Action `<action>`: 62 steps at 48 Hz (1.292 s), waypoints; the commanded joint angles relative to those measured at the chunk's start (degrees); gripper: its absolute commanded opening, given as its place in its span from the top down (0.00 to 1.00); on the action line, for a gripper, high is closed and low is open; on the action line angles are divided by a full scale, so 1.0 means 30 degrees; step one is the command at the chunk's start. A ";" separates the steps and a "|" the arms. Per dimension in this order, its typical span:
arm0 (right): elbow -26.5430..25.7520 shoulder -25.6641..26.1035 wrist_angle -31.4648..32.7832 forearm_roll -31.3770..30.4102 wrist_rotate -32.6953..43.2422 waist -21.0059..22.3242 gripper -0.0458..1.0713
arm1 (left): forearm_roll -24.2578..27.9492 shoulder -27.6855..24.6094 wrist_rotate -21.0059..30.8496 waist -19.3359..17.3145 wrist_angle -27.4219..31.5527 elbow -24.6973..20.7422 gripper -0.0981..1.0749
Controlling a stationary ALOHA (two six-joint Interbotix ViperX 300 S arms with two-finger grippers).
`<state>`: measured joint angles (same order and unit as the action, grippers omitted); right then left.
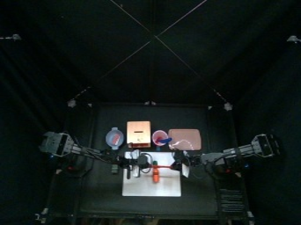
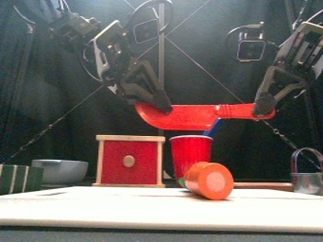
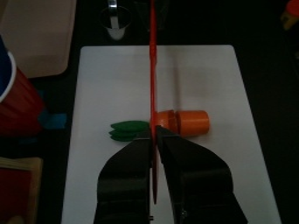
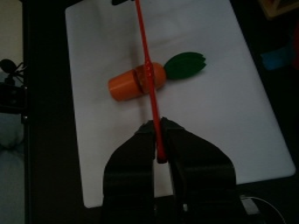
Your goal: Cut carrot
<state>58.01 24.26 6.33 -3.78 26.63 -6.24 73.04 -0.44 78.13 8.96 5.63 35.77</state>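
Note:
A toy carrot (image 2: 209, 180) with an orange body and green leaves lies on a white cutting board (image 1: 166, 184). Both grippers hold one thin red blade (image 2: 190, 115) between them, a little above the carrot. My left gripper (image 2: 151, 100) is shut on the blade's left end and my right gripper (image 2: 265, 104) on its right end. In the left wrist view the blade (image 3: 155, 79) runs across the carrot (image 3: 184, 121) where body and leaves meet. In the right wrist view the blade (image 4: 145, 52) crosses the carrot's body (image 4: 135, 81).
Behind the board stand a wooden box with a red face (image 2: 130, 161), a red cup (image 2: 192, 154), a grey bowl (image 2: 57, 170) at the left and a dark metal item (image 2: 307, 175) at the right. A brown tray (image 1: 186, 138) lies at the back right.

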 commanded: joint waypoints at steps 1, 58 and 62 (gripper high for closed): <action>-0.0264 0.0439 0.0264 -0.0176 0.0059 -0.0029 0.71 | -0.0146 0.0029 0.0000 0.0322 0.0381 -0.0293 0.54; 0.0469 -0.1143 0.0439 -0.0117 0.0088 -0.2344 0.72 | -0.1816 -0.3633 -0.0234 0.1875 0.2666 -0.1992 0.56; 0.0469 -0.1436 0.0469 -0.0146 0.0088 -0.2344 0.72 | -0.1816 -0.3838 -0.0234 0.1875 0.2959 -0.2021 0.56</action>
<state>59.50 20.04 7.38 -4.22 26.72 -13.01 67.59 -11.95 77.26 14.50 13.27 29.53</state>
